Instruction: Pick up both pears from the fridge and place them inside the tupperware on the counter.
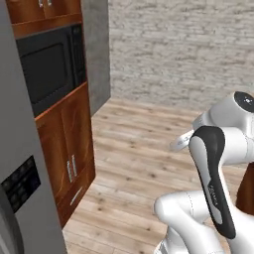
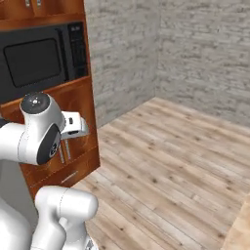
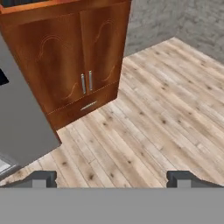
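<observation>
The grey fridge (image 1: 17, 124) fills the left edge of the left base view, one door closed and a dark control panel on its front. In the hand view its grey side (image 3: 22, 127) stands at the left. My gripper (image 3: 112, 179) is open, its fingertips (image 3: 41, 178) wide apart with nothing between them. It hangs over the wooden floor, well short of the fridge. The pears and the tupperware are out of view. A tan corner (image 2: 240, 229) at the lower right of the right base view could be the counter; I cannot tell.
A brown wooden cabinet (image 3: 78, 65) with two doors and a drawer stands beside the fridge, with a black microwave (image 1: 47, 67) built in above. Wooden plank floor (image 2: 166, 161) stretches to a grey brick wall (image 1: 183, 49). My own arm (image 1: 213, 183) fills the near foreground.
</observation>
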{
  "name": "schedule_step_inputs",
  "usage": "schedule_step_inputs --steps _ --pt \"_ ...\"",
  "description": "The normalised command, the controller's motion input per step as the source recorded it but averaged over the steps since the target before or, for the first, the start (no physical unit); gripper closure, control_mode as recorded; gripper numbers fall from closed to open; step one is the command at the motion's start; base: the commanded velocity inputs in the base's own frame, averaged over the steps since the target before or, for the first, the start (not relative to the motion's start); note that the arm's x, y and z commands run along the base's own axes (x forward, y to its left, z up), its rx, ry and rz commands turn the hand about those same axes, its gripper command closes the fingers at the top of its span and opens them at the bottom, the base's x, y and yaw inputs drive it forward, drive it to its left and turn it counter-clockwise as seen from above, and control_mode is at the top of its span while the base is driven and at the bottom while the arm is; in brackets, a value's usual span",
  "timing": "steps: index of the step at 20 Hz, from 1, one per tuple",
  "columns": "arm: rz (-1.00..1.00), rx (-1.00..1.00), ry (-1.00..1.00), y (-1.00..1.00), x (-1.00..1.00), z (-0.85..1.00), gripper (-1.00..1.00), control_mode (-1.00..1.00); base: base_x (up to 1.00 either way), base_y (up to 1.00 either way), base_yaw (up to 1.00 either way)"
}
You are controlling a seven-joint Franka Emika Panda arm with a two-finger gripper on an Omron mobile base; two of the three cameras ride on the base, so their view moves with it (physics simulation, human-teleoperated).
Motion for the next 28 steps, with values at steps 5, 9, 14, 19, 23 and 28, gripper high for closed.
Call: schedule_step_inputs --steps 5,9,14,19,23,28 --pt "0.00 0.00 0.00 0.00 0.00 0.00 -1.00 1.00 0.12 0.00 0.59" --pt "0.00 0.00 0.00 0.00 0.00 0.00 -1.00 1.00 -0.46 0.25 0.65" --pt "0.00 0.00 0.00 0.00 0.00 0.00 -1.00 1.00 -0.42 0.43 0.65" --pt "0.00 0.00 0.00 0.00 0.00 0.00 -1.00 1.00 -0.05 0.45 0.62" --pt "0.00 0.00 0.00 0.00 0.00 0.00 -1.00 1.00 0.09 0.14 0.59" --pt "0.00 0.00 0.00 0.00 0.00 0.00 -1.00 1.00 0.42 0.02 0.55"
